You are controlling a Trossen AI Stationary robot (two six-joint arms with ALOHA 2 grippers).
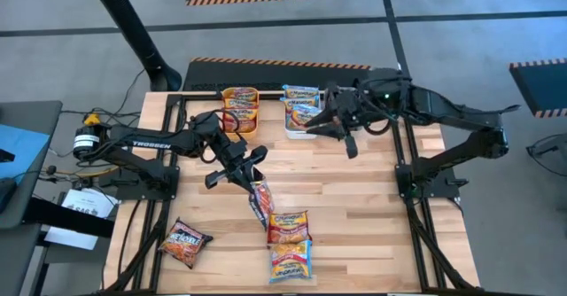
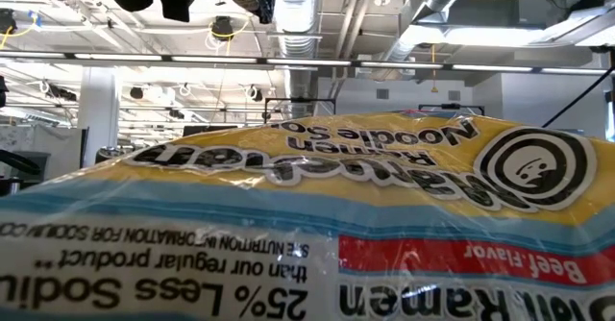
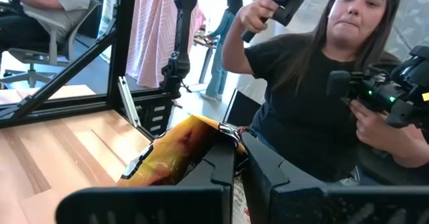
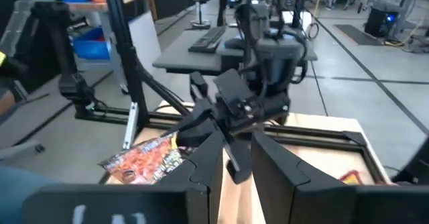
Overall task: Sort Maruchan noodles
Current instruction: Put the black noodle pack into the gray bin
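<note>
My left end effector [image 1: 251,179] is clamped shut on a maroon-red noodle packet [image 1: 259,202] that hangs from it over the middle of the desk [image 1: 372,207], and my left wrist view shows the wrapper pinched between the fingers [image 3: 221,167]. My right end effector [image 1: 347,139] hangs beside the white bin [image 1: 301,110] of light blue packets at the back of the desk, jaws a little apart with nothing between them. Two packets [image 1: 289,243] lie near the front edge, one [image 1: 184,241] sits front-left, and the orange bin [image 1: 240,106] holds orange-yellow ones.
</note>
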